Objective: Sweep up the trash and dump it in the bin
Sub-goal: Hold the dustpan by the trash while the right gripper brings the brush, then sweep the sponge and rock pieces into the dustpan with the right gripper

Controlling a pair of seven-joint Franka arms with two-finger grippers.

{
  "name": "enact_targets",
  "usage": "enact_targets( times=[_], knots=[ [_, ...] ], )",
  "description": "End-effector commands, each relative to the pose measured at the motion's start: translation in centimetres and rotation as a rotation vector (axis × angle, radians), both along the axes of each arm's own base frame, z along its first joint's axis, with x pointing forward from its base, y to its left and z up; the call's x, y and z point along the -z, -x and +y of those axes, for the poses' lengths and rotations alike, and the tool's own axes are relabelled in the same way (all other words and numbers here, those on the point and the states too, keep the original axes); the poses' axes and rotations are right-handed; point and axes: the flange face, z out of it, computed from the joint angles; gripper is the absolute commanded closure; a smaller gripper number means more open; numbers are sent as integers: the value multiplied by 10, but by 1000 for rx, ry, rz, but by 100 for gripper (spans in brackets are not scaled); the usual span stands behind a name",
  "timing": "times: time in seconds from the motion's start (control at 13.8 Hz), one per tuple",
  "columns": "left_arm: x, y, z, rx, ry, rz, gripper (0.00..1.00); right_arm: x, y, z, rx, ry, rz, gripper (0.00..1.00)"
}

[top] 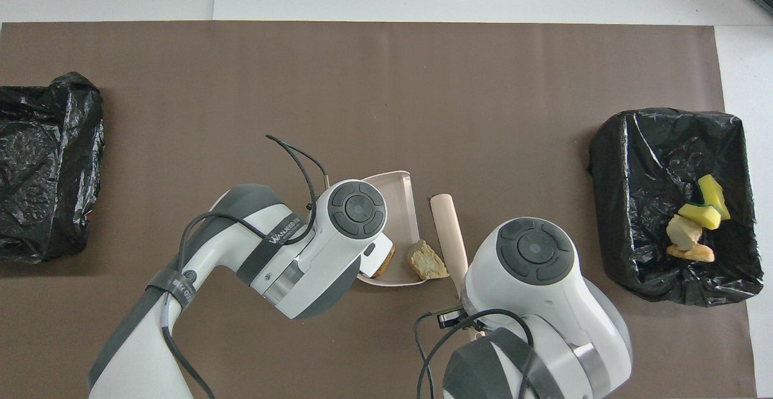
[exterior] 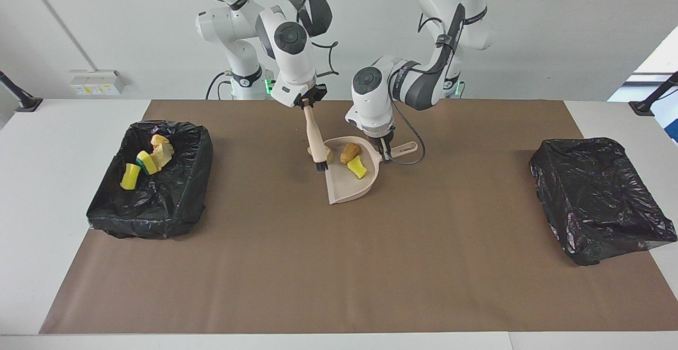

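My left gripper [exterior: 385, 151] is shut on the handle of the pink dustpan [exterior: 352, 180], which sits mid-mat with its mouth toward the right arm's end. An orange-brown chunk [exterior: 349, 152] and a bright yellow chunk [exterior: 358, 167] of trash lie in the pan. My right gripper [exterior: 306, 104] is shut on the top of a beige brush [exterior: 315, 138], which slants down with its black bristles at the pan's mouth. A pale yellow chunk [top: 427, 260] lies just outside the mouth, beside the brush [top: 450, 236]. The left wrist hides much of the pan [top: 398, 197] from overhead.
A black-lined bin [exterior: 153, 180] at the right arm's end of the table holds several yellow and orange chunks [top: 694, 224]. A second black-lined bin [exterior: 598, 196] sits at the left arm's end. A brown mat [exterior: 339, 265] covers the table.
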Motion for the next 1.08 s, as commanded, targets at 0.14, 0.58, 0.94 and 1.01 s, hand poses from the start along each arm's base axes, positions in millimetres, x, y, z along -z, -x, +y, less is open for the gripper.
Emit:
enact_targets(
  times=[0.14,0.58,0.94,1.01],
  knots=[
    [-1,13,12,20,0,-1,100,53,30,-36,14,102,9,100],
    [6,35,12,46,-5,6,100,80,32,-2,132,-152,73,100],
    [7,34,13,42,-3,6,100,61,28,40,198,-315,94,100],
    [7,33,14,42,-2,5,100,52,26,38,198,-309,76,100]
  ],
)
